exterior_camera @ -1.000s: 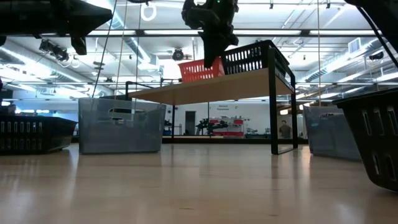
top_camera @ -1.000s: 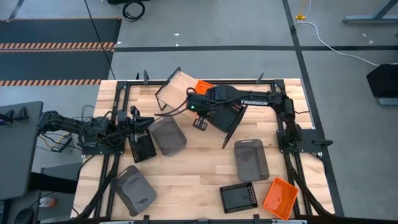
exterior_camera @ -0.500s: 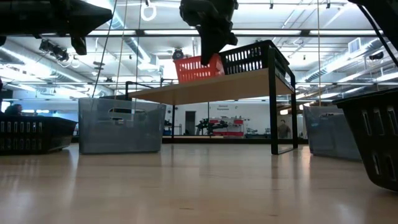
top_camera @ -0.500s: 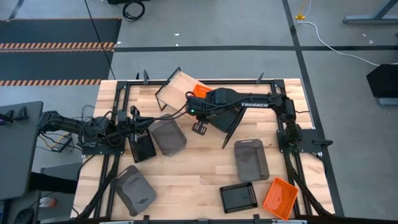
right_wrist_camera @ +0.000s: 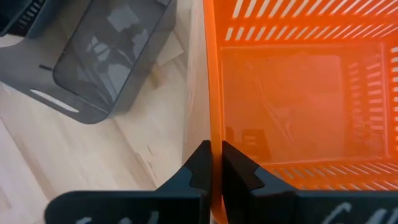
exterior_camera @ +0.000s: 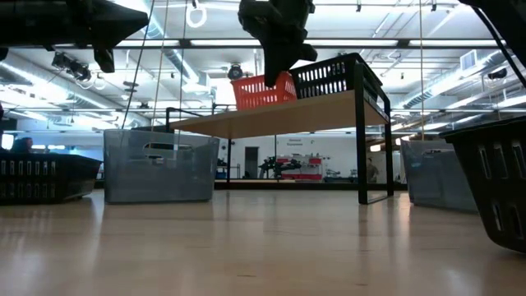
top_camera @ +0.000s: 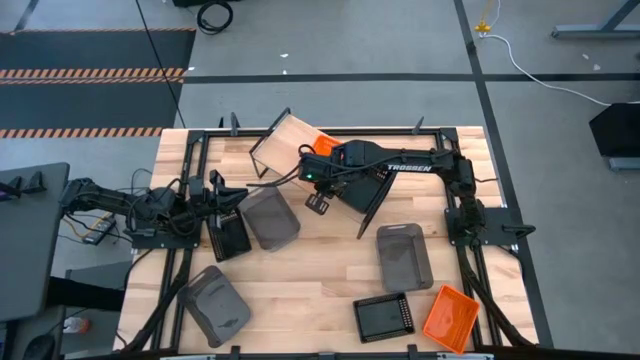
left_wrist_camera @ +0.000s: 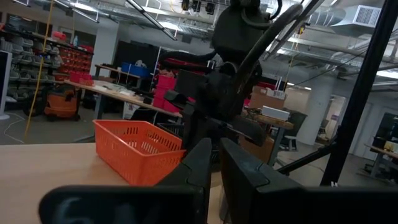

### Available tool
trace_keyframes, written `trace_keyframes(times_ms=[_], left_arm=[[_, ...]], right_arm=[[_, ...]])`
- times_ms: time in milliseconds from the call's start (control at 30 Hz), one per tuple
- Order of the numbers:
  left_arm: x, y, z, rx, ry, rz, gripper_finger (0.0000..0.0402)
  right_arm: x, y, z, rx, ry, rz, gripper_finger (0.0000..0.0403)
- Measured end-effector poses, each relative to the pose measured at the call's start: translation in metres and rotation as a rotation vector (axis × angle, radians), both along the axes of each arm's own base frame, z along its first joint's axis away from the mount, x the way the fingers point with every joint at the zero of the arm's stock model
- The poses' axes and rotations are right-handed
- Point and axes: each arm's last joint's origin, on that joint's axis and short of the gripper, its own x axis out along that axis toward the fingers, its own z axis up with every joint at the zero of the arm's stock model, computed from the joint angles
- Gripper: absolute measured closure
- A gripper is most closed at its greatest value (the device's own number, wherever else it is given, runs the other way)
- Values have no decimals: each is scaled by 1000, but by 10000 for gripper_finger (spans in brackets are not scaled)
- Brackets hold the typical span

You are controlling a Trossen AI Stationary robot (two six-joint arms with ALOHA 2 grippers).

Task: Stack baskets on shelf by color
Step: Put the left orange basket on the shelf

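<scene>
Orange basket point(exterior_camera: 265, 90) sits on the shelf point(exterior_camera: 283, 117), upper centre of the low view, just left of a black slotted basket point(exterior_camera: 333, 78) already up there. In the high view it's only a sliver of orange point(top_camera: 322, 146) at top centre, mostly under the right arm.

Right gripper point(right_wrist_camera: 211, 163) is directly over it, fingers pressed together on the basket's near rim wall: one finger inside, one outside, thin plastic pinched between. Basket interior fills the right half of the right wrist view, so the basket lies to the right of the fingers and the grip is on one short side, long axis running across the shelf plank. My read: it's down on the plank or nearly so; what's left is letting go and lifting straight up.

Black basket beside it looks touching or nearly so in the low view; can't tell which. That's the only thing crowding a sideways exit.

Left gripper point(left_wrist_camera: 215, 163) waits at mid-left of the high view, fingers nearly closed with a narrow gap, nothing between them. It looks across at the orange basket, far off; right arm is clearly the nearer one.

Around on the table, high view: grey basket point(top_camera: 270, 218) below the shelf, black one point(top_camera: 230, 237) by the left arm, grey point(top_camera: 215, 305) lower left, grey point(top_camera: 404, 256) right of centre, black point(top_camera: 383, 317) and a second orange point(top_camera: 450, 318) lower right. None in the lift path.
</scene>
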Motion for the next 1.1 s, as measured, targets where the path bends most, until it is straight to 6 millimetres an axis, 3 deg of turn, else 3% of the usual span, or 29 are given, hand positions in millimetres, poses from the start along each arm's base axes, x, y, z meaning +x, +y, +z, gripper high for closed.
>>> trace_keyframes(times_ms=[300, 733, 967, 1100], left_arm=[[0, 0, 0, 0, 0, 0, 362], [0, 0, 0, 1, 2, 0, 361], [0, 0, 0, 1, 2, 0, 361], [0, 0, 0, 0, 3, 4, 361]], right_arm=[[4, 0, 4, 9, -66, -41, 368], [-1, 7, 12, -2, -72, 6, 304], [0, 13, 24, -6, -103, 136, 272], [1, 27, 39, -31, -150, 311, 262]])
